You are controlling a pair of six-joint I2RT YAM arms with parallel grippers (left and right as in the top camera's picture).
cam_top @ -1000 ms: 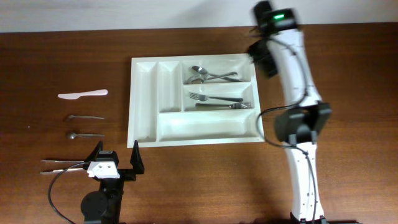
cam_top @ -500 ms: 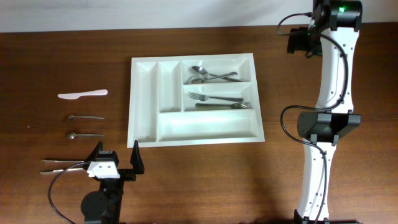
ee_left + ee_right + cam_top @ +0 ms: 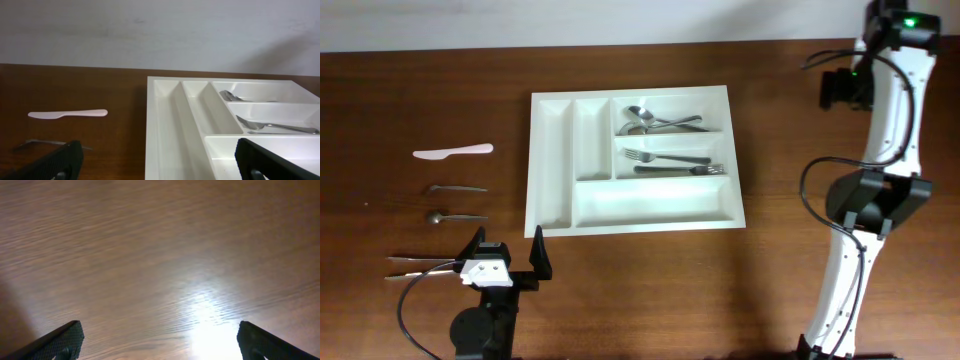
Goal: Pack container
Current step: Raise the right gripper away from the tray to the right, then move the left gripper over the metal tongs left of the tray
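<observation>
Nearest, at the near left of the worktop (image 3: 720,300): left fingers (image 3: 538,252), spread as wide as they go. Gripping nothing, touching nothing, aimed toward the near-left corner of the tray. Probably parked here for short reach to the loose cutlery.

Just left of them, two thin metal pieces (image 3: 420,265) lying flat, kind unclear. Farther on, in a loose column: a spoon (image 3: 455,216), a second metal utensil (image 3: 457,188), then a white plastic knife (image 3: 453,152). Laid well apart, likely so each can be pinched singly.

Mid-worktop, right of that column: the container (image 3: 552,160), flat, long side running left to right. Two upright compartments at its left bare, and the near long one bare too. Forks (image 3: 675,158) in the middle long slot, spoons (image 3: 660,121) in the far one. Sorted by kind, it seems, so the bare slots are presumably kept for what waits outside.

Farthest, at the far right, well apart from the container: right fingers (image 3: 55,342), likewise fully spread, empty, with only bare wood below.
</observation>
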